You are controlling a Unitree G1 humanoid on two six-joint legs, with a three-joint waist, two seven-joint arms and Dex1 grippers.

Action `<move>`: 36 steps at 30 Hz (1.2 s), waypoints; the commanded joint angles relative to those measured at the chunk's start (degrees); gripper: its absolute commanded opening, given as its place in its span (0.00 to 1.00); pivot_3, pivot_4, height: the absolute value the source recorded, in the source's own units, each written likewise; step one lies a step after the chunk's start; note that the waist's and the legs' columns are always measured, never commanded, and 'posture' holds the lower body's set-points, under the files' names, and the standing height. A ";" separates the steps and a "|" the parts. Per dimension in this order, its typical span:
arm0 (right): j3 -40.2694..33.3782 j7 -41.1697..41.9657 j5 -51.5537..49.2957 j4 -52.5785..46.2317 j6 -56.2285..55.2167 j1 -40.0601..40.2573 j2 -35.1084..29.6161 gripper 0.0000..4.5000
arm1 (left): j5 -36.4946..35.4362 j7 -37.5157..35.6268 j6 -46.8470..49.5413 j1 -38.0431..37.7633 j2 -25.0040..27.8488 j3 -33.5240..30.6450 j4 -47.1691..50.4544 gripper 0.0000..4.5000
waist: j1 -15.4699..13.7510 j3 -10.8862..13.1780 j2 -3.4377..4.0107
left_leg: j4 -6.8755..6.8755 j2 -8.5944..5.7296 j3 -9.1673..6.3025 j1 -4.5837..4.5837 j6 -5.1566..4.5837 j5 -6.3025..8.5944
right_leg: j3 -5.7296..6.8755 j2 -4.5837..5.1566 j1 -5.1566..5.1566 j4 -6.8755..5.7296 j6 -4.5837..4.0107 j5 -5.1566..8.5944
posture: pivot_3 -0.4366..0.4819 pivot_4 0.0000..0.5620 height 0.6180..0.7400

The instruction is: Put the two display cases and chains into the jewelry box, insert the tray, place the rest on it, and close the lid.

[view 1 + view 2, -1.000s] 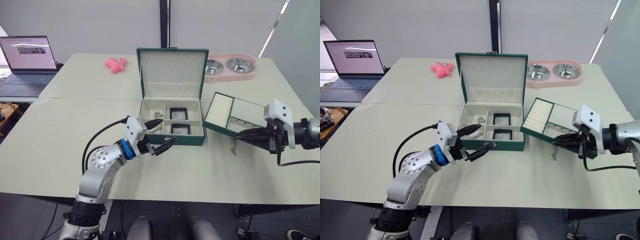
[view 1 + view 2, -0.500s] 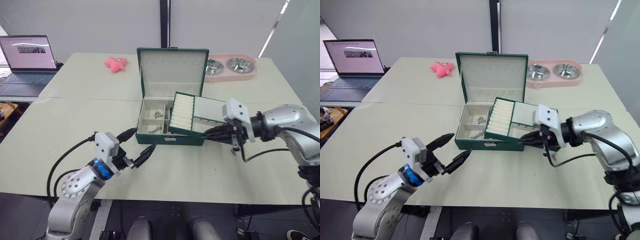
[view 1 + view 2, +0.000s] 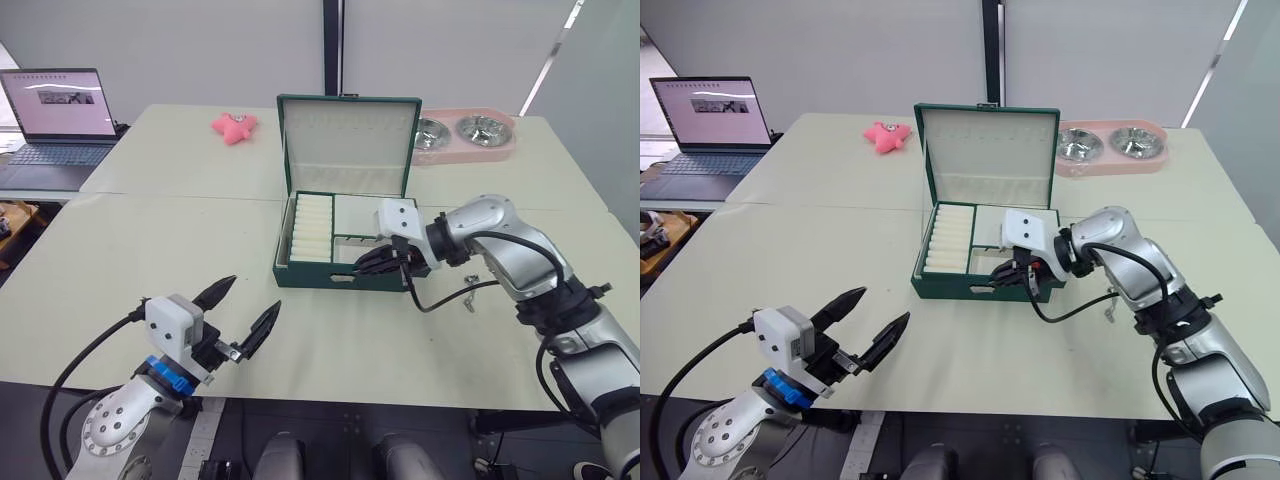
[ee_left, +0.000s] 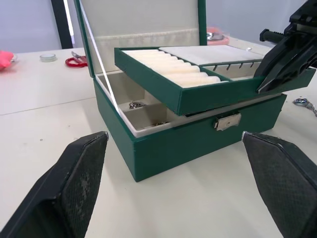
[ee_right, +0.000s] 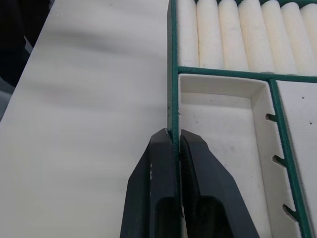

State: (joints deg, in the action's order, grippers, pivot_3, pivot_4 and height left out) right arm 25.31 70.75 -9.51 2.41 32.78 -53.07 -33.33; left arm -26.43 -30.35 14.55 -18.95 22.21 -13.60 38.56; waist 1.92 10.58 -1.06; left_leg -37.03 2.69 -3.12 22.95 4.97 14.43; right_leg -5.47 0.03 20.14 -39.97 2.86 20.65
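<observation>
1. Green-rimmed and cream inside, the tray (image 4: pixel 198 79) hangs over the open box (image 3: pixel 343 268), held by the right gripper (image 5: pixel 174 148), whose fingers are pinched tight on the tray's front rim.
2. The relation that counts: in the left wrist view the tray sits tilted, not seated. Its ring-roll end stands clear above the box wall, with the compartments below visible under it, while the end at the gripper lies lower, near the box's front edge.
3. The tray's long axis runs along the box's long axis, ring rolls toward the robot's left, so it looks lined up; I judge that what remains is to level it and lower it straight down inside the walls.
4. A chain (image 4: pixel 133 105) lies in a back compartment under the raised end, and more metal shows in the compartment in front of it. The cases cannot be seen beneath the tray.
5. The lid (image 3: pixel 348 145) stands upright behind, out of the tray's path.
6. The left gripper (image 3: pixel 243 314) hovers spread wide above the worktop (image 3: pixel 120 250), well apart from the box on its front-left side, holding nothing. The right arm is the one nearer the box.
7. A small metal piece (image 3: pixel 468 297) lies on the worktop just right of the box, probably among the rest to go on the tray.
</observation>
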 commanded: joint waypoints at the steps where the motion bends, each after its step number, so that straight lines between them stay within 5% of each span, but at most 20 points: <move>1: 0.33 -1.14 2.17 0.63 -1.03 -3.47 2.05 0.00 | -0.86 1.03 -1.47 -1.62 -0.40 -1.53 3.38 1.00 | 0.18 0.00 0.00 | 0.00 0.01 0.00 0.00 0.00 0.00 | 0.00 -0.01 0.00 0.00 0.00 0.00 | 0.48 0.27 1.00; 36: 2.30 -0.44 8.99 7.22 -1.43 -5.85 9.30 0.00 | -2.00 5.74 -0.18 -1.40 -0.57 0.58 5.44 1.00 | 1.34 0.00 0.00 | 0.04 0.01 -0.01 0.00 0.00 0.00 | 0.00 -0.02 0.03 -0.02 0.00 0.00 | 0.48 0.27 1.00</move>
State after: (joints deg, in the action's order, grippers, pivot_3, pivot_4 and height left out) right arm 27.82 69.80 -0.27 11.57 31.82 -57.44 -24.45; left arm -27.87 -25.13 14.71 -20.13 22.01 -13.18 41.19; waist 3.26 10.58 -1.06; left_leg -36.99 2.70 -3.13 22.94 4.97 14.43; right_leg -5.48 0.01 20.16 -39.98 2.86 20.65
